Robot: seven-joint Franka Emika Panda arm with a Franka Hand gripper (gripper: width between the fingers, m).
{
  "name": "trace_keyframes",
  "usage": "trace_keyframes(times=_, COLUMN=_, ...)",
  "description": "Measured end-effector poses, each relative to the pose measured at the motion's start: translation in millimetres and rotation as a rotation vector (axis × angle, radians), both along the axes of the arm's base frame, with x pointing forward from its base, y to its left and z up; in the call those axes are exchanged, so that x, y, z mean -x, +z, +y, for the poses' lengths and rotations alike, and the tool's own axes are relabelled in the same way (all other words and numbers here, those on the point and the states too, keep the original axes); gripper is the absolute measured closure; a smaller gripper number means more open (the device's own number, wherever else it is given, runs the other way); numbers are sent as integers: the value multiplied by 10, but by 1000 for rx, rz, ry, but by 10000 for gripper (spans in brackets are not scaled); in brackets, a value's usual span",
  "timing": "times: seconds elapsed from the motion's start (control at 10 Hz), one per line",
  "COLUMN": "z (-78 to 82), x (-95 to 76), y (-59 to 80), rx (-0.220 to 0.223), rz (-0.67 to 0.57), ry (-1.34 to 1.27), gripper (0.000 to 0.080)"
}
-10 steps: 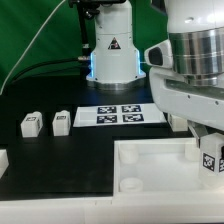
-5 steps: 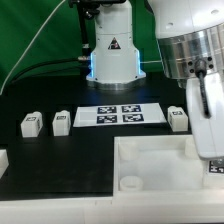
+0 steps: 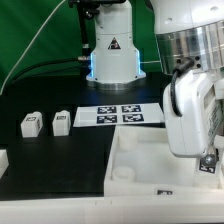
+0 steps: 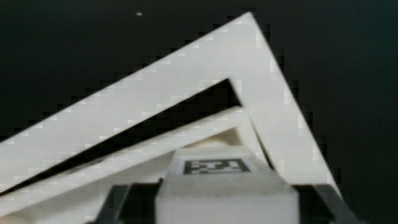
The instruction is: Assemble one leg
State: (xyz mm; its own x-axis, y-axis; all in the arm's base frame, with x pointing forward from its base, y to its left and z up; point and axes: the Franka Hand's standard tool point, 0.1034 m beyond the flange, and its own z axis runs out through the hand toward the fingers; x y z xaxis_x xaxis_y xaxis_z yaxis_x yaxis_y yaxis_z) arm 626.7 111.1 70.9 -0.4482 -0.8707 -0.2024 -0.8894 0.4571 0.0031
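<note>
**Tagged leg being held over the panel's corner**

The white panel (image 3: pixel 150 160) is being taken as the landmark. In the exterior view, the gripper (image 3: pixel 207 160) is being seen low over the panel's corner on the exterior view's right, with the arm's white body blocking most of that corner. A leg (image 3: pixel 208 161) with a black-and-white tag is being glimpsed at the gripper's lower end, just above the panel's rim; whether it is touching the panel cannot be told.

In the wrist view, the same leg (image 4: pixel 214 172) is being shown pinched between the two dark fingers (image 4: pixel 121 203), its tag facing the camera, so the fingers are being kept closed on it. Beneath it, white angled edges of the panel (image 4: pixel 249 75) are being seen against the black table (image 4: pixel 89 60).

Two more legs are being left lying on the table beyond the panel, toward the exterior view's left: one leg (image 3: pixel 30 124) farther out and a second leg (image 3: pixel 61 121) just beside it, apart from each other. The marker board (image 3: pixel 121 115) is lying flat behind the panel, between those legs and the arm.
</note>
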Motion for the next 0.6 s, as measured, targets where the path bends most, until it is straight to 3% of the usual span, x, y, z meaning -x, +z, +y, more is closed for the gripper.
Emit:
trace_keyframes(times=0.1, z=29, x=6, y=8, rx=-1, rz=-1, ry=4, gripper=255)
trace_keyframes(times=0.2, z=112, x=49, y=50, rx=-4, rz=-2, ry=17, gripper=255)
trace_keyframes(times=0.3, z=187, x=112, y=132, rx=-8, rz=-5, ry=28, gripper=168)
trace_keyframes(times=0.5, z=304, x=147, y=287, rx=-16, rz=-21, ry=46, gripper=155)
trace_keyframes(times=0.6, z=280, x=155, y=248, rx=-12, rz=-17, ry=52, gripper=155)
